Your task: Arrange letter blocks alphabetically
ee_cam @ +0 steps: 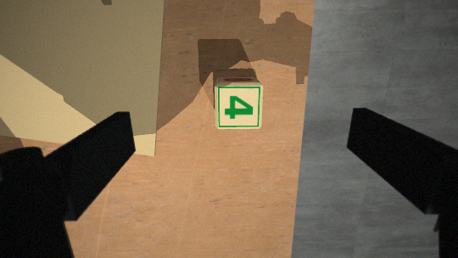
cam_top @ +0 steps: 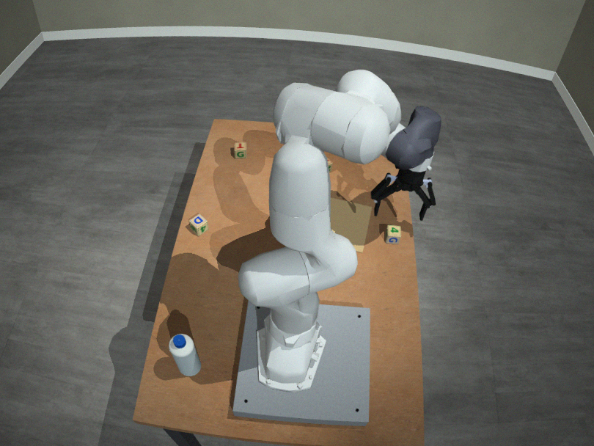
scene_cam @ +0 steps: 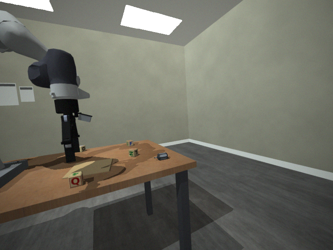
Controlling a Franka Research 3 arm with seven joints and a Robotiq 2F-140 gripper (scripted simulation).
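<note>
We record one rectangular wooden table (cam_top: 201, 306) with an orange-brown top and dark grey legs, standing on a grey plank-patterned floor (cam_top: 86, 144) in a room with pale olive walls (scene_cam: 255, 80), white skirting and two bright ceiling panels (scene_cam: 150, 19). Two pale sheets (scene_cam: 16, 94) hang on the far wall. On the top: a flat tan rectangular mat (cam_top: 352, 223), partly in shadow; a grey square base plate (cam_top: 357, 408) bearing the white arm; a white bottle with a blue cap (cam_top: 184, 355) near the table's left front corner; and a small dark grey object (scene_cam: 162, 156) near the far edge, which we cannot identify. Of the small cream wooden blocks we list the block with a green 4 on top (cam_top: 393, 233), resting on bare wood just beside the mat's right edge, off it; the block showing a blue D (cam_top: 198, 224) toward the left edge; and the block showing a green G on its side (cam_top: 240, 150) at the far left. The black two-finger gripper (cam_top: 405, 199) hangs above the table near the 4 block, its jaws spread wide and holding nothing.
</note>
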